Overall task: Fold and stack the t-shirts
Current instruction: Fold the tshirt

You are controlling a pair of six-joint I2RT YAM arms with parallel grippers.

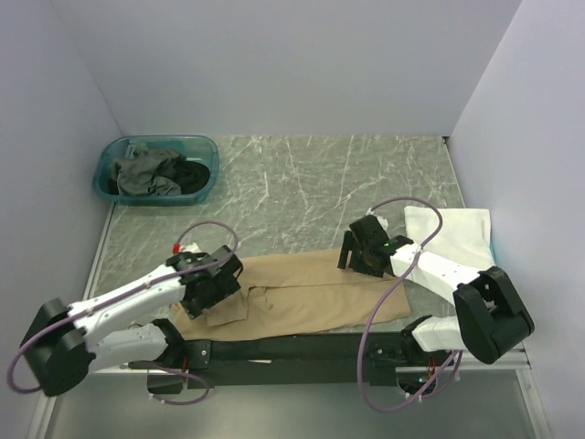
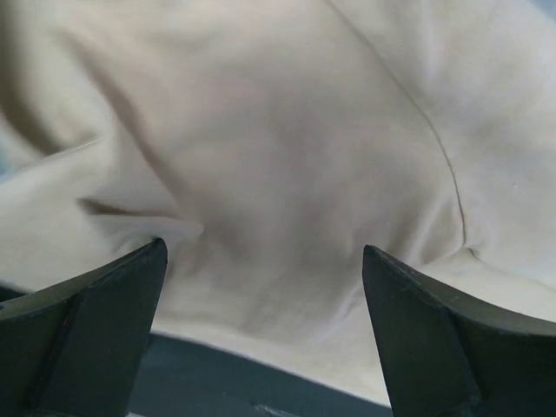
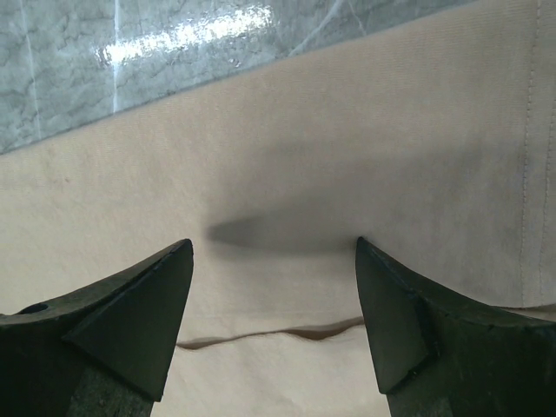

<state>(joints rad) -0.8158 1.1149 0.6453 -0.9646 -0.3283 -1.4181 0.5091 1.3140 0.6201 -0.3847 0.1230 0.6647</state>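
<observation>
A tan t-shirt (image 1: 306,293) lies folded into a long band along the near edge of the table. My left gripper (image 1: 212,285) is open over its left end; the left wrist view shows rumpled tan cloth (image 2: 287,156) between its spread fingers (image 2: 95,313). My right gripper (image 1: 363,251) is open over the band's right part; the right wrist view shows flat tan cloth (image 3: 287,174) with a fold edge between its fingers (image 3: 408,313). A folded white t-shirt (image 1: 452,236) lies at the right. A grey-green shirt (image 1: 146,174) and a black one (image 1: 192,174) lie in the tub.
The teal plastic tub (image 1: 206,146) stands at the far left corner. White walls close the table on the left, back and right. The marble tabletop (image 1: 302,183) lies between the tub and the tan shirt. A dark rail (image 1: 292,347) runs along the near edge.
</observation>
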